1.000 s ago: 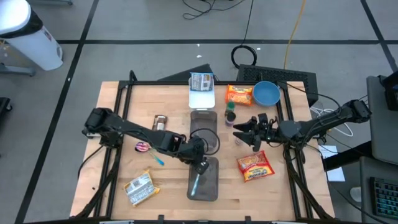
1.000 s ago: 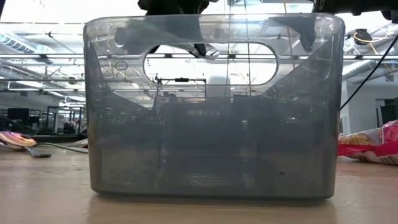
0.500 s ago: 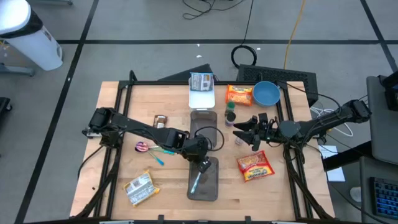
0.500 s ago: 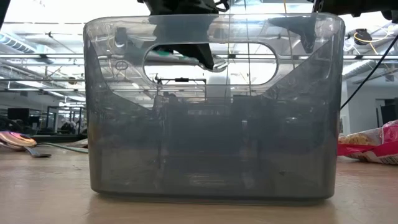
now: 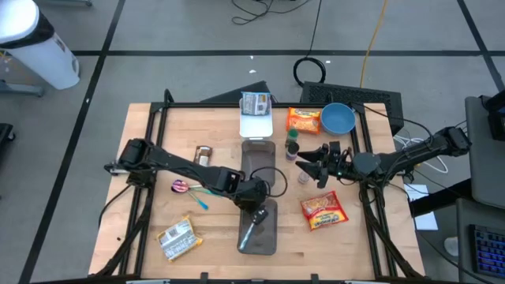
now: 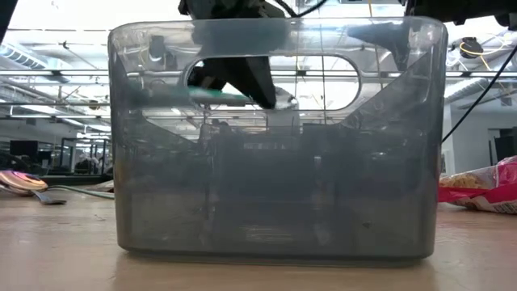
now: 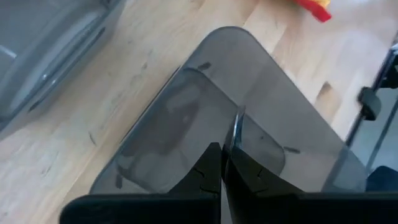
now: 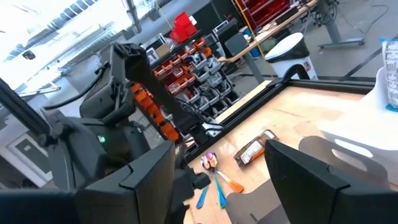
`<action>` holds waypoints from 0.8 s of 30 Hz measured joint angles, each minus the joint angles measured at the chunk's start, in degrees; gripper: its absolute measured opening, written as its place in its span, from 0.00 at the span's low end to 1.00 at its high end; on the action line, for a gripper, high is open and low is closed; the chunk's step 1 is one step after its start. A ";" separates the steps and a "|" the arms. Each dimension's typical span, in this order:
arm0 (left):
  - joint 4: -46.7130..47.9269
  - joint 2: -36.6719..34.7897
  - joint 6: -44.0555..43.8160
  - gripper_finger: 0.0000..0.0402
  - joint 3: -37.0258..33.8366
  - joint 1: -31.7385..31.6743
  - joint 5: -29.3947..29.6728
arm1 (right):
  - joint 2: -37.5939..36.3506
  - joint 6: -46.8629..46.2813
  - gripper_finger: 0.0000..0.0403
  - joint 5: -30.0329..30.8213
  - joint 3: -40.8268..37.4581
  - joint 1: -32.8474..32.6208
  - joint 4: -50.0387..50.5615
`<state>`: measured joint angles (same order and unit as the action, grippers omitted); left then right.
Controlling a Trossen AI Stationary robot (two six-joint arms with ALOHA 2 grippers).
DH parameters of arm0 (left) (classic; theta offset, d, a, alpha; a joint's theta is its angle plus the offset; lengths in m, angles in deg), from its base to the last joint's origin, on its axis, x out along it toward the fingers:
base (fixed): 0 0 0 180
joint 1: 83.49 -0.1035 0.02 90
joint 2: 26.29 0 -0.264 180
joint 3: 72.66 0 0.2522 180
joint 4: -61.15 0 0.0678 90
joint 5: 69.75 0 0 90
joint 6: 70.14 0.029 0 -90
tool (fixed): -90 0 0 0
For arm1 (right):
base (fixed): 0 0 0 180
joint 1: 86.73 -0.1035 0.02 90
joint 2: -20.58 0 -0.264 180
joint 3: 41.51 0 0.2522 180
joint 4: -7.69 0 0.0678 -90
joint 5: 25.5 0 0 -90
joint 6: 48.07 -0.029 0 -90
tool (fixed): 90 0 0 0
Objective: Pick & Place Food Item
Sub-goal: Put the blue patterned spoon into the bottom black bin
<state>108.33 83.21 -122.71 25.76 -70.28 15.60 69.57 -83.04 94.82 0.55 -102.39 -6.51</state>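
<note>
My left gripper [image 5: 254, 214] is over the near grey plastic bin [image 5: 259, 230] at the table's front middle, shut on a thin utensil [image 5: 249, 231] with a silver end and a greenish handle. In the low view the gripper [image 6: 246, 79] and utensil [image 6: 242, 97] show through the bin's handle opening. My right gripper [image 5: 304, 167] is open and empty, right of the middle, beside a small green bottle [image 5: 293, 145]. A red-orange snack bag [image 5: 323, 211] lies flat on the table right of the bin. My left gripper pinches the utensil between its two shut fingers, and a thin metal edge [image 7: 235, 127] sticks out past the fingertips. The fingers come from above, slanting down toward the bin. The utensil is lifted, at the height of the bin's upper part [image 6: 283, 101].
A second grey bin piece [image 5: 258, 162] lies behind the first. At the back are a white tray [image 5: 256, 125] with a packet, an orange packet [image 5: 303, 120] and a blue bowl [image 5: 338, 118]. At left lie a silver packet [image 5: 176, 239], a teal utensil [image 5: 200, 199], spoons [image 5: 181, 186] and a brown bar [image 5: 203, 155].
My left gripper has gone down and a little toward the table's near edge, carrying the utensil lower into the top of the grey bin. It stays shut.
</note>
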 joint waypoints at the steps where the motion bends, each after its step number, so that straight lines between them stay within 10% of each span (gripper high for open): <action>1: 0.58 0.37 0.39 0.01 0.35 0.00 0.03 | 0.00 0.01 0.60 -0.02 0.00 -0.02 0.09; 24: 12.20 12.69 7.07 0.01 14.86 -0.77 -0.89 | 0.31 -1.48 0.60 -0.05 0.02 0.31 0.85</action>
<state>120.52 95.90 -115.64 40.62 -71.05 14.71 69.88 -84.52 94.77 0.57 -102.09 -5.66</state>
